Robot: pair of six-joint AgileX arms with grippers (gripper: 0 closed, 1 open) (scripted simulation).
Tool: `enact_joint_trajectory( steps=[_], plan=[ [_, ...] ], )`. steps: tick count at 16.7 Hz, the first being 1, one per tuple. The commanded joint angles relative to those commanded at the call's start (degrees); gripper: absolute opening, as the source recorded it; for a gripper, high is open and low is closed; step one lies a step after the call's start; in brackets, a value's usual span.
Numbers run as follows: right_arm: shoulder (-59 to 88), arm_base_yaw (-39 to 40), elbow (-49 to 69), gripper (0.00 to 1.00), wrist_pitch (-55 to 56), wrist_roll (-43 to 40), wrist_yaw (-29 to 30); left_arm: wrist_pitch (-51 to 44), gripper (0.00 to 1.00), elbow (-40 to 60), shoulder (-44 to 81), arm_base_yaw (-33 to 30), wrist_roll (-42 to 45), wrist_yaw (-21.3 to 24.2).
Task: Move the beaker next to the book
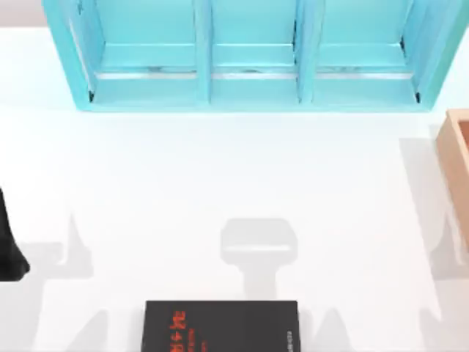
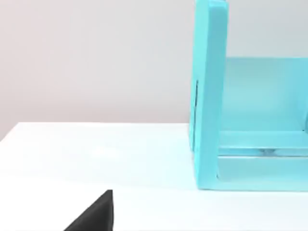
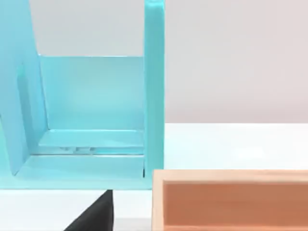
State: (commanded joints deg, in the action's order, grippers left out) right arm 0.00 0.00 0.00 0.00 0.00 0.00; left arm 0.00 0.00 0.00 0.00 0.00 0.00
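While the white table [image 1: 220,183] lies mostly bare, a black part of the left arm [image 1: 9,246] shows at the table's far left edge in the top view; whether its gripper's fingers are open or closed cannot be told. In the left wrist view a dark wedge [image 2: 94,214] sits low in the frame, with the turquoise shelf's [image 2: 209,96] end panel standing on the table beyond it. Moving right, the book [image 1: 220,326] lies flat at the near edge of the table, about the middle, its black cover bearing red-orange lettering, and it is cut off by the frame's edge. At the far side the shelf [image 1: 249,81] spans the table with 3 open compartments. At the right edge sits a tan wooden box [image 1: 456,158], near the shelf's right end; the right wrist view shows this box [image 3: 231,199] just beside the shelf [image 3: 154,86].
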Motion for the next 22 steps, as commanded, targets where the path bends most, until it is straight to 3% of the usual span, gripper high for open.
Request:
enact_joint_trajectory(
  steps=[5, 9, 15, 22],
  plan=[
    [0.0, 0.0, 0.0, 1.00, 0.0, 0.0, 0.0, -2.3, 1.00, 3.3, 3.4, 0.0, 3.4, -0.3],
    [0.0, 0.0, 0.0, 1.00, 0.0, 0.0, 0.0, -10.3, 1.00, 14.3, 16.1, 0.6, 16.4, -1.1],
    [0.0, 0.0, 0.0, 1.00, 0.0, 0.0, 0.0, -29.4, 1.00, 37.3, 48.0, 5.1, 50.8, -1.9],
    [0.0, 0.0, 0.0, 1.00, 0.0, 0.0, 0.0, -53.3, 1.00, 62.0, 82.5, 17.1, 92.9, -1.6]
  ],
)
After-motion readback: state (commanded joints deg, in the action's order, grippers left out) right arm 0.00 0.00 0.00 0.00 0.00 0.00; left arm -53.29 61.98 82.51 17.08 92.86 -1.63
